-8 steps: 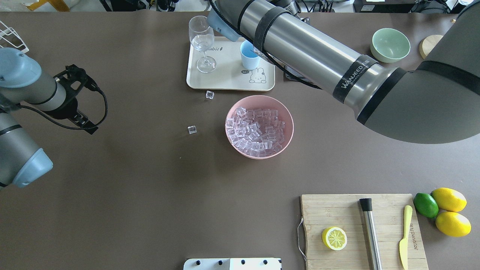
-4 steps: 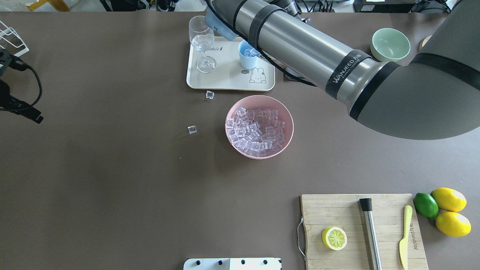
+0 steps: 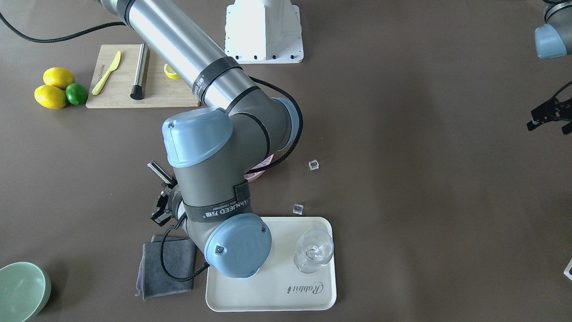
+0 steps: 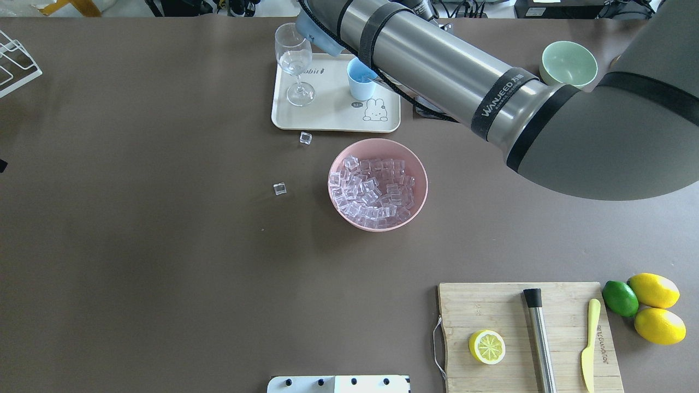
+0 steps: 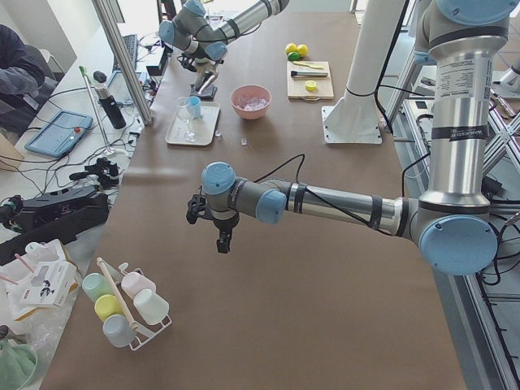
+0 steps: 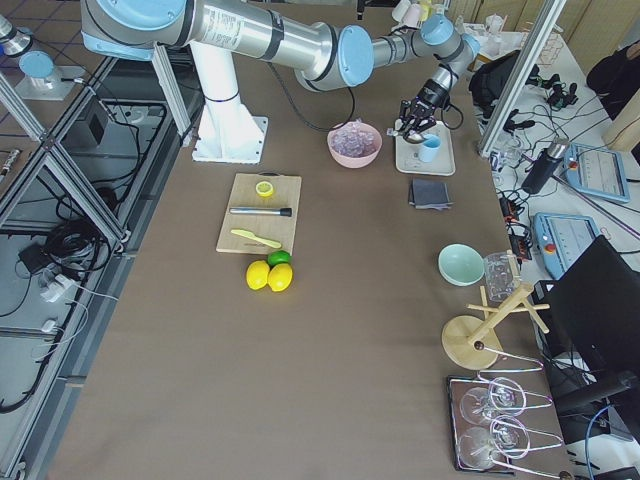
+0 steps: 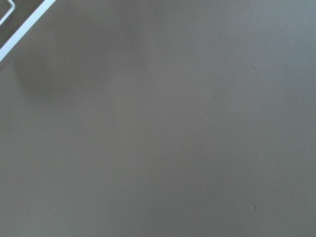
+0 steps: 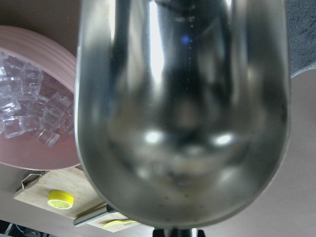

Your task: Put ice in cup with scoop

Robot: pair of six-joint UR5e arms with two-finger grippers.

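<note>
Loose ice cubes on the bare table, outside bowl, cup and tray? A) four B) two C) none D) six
B: overhead shows two on the table, one ice cube just off the cream tray and a second ice cube left of the pink bowl.

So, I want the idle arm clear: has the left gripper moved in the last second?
Yes. In the overhead view the left gripper has slid left, away from the cream tray, and is nearly out of frame.
</note>
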